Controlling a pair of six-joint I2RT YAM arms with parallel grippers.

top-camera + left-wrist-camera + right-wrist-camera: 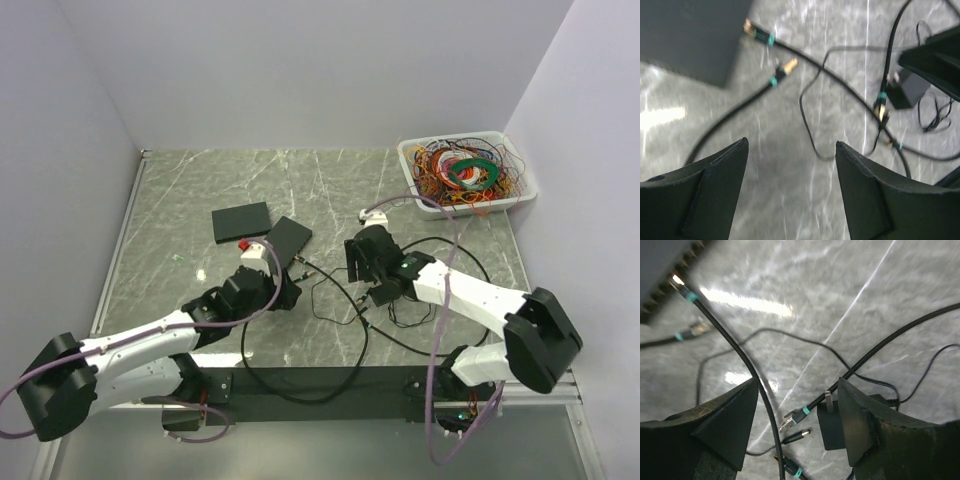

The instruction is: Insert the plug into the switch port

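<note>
Viewing from the top: black flat switch box (288,240) sits mid-surface, a second black box (241,221) beside it, and a white bin of coloured wires (467,172) in the far right corner. Left gripper (272,288) and right gripper (358,262) flank black cables (340,285).

Left wrist only: claw wide and empty. Gold-tipped teal-banded plug (785,67) lies loose near the switch edge.

Right wrist only: claw wide, holding nothing. Black power adapter (832,425) lies by one finger.

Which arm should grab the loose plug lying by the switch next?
Left, probably. The left gripper, open, points at the loose plug, which lies just ahead beside the switch. The right gripper, also open, hangs over the power adapter, farther from that plug.
</note>
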